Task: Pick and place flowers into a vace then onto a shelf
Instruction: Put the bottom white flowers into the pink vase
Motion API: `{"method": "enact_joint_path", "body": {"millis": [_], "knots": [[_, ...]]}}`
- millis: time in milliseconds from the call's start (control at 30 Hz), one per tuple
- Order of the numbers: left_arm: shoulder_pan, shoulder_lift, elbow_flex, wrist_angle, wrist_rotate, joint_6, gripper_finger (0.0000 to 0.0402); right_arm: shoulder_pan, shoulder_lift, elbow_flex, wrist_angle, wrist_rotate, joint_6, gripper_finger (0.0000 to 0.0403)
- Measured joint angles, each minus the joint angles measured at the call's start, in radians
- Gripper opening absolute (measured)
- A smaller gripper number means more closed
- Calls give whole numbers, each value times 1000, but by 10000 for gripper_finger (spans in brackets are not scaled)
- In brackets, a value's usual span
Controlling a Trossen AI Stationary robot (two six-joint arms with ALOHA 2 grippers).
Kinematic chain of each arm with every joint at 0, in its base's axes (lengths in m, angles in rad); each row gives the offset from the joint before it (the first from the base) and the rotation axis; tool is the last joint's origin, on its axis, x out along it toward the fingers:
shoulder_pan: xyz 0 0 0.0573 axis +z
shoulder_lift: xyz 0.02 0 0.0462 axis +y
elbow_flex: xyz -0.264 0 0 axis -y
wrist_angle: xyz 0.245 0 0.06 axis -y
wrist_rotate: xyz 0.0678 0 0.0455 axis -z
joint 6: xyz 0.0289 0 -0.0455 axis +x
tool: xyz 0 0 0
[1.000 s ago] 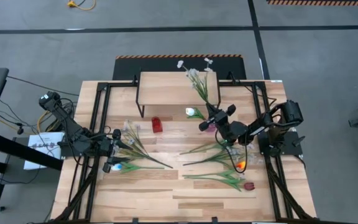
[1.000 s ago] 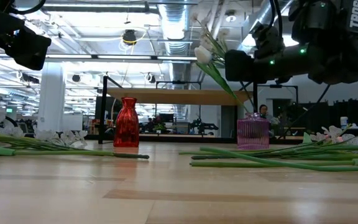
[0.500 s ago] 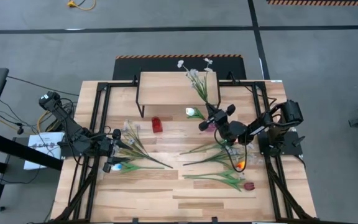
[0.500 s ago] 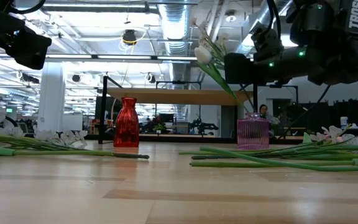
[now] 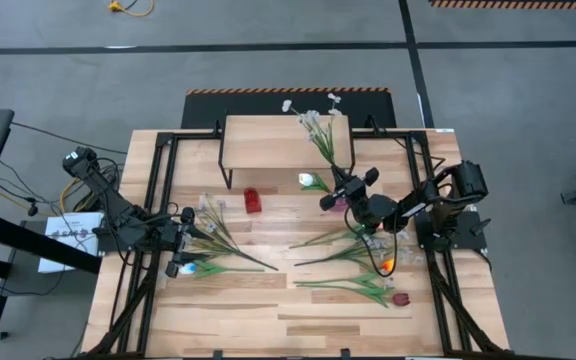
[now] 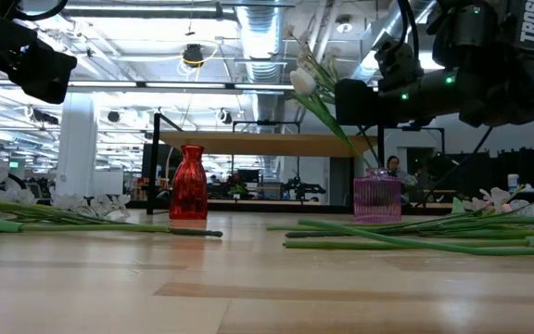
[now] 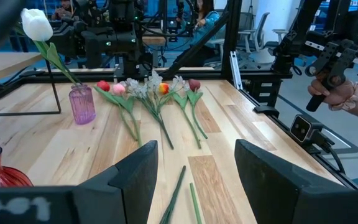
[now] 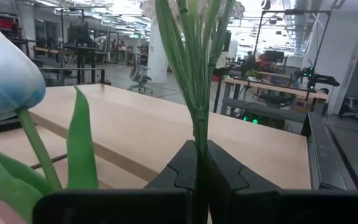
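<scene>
The right gripper (image 5: 340,189) had its fingers (image 8: 219,168) clamped on the stem of a white-blossom spray (image 5: 318,135) above the pink vase (image 6: 377,199), which held a white tulip (image 5: 311,181), by the shelf (image 5: 268,135), while the left gripper (image 5: 190,243) waited, fingers spread, holding nothing, over flowers (image 5: 218,240) on the surface's (image 5: 268,310) left.

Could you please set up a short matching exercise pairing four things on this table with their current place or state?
Things:
1. red vase
2. pink vase
3. right end effector
4. left end effector

States:
A. open, holding nothing
B. holds one white tulip
C. empty, in front of the shelf
D. shut on a spray of white blossoms

Pairs: 1-C, 2-B, 3-D, 4-A
</scene>
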Motion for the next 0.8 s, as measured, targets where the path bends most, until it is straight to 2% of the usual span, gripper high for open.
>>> {"method": "enact_joint_path", "body": {"millis": [567,800], "knots": [[0,0,0,0,5,0,204,-6,0,0,-30,0,5,16],[0,0,0,0,4,0,204,-29,0,0,-88,-15,80,29]]}}
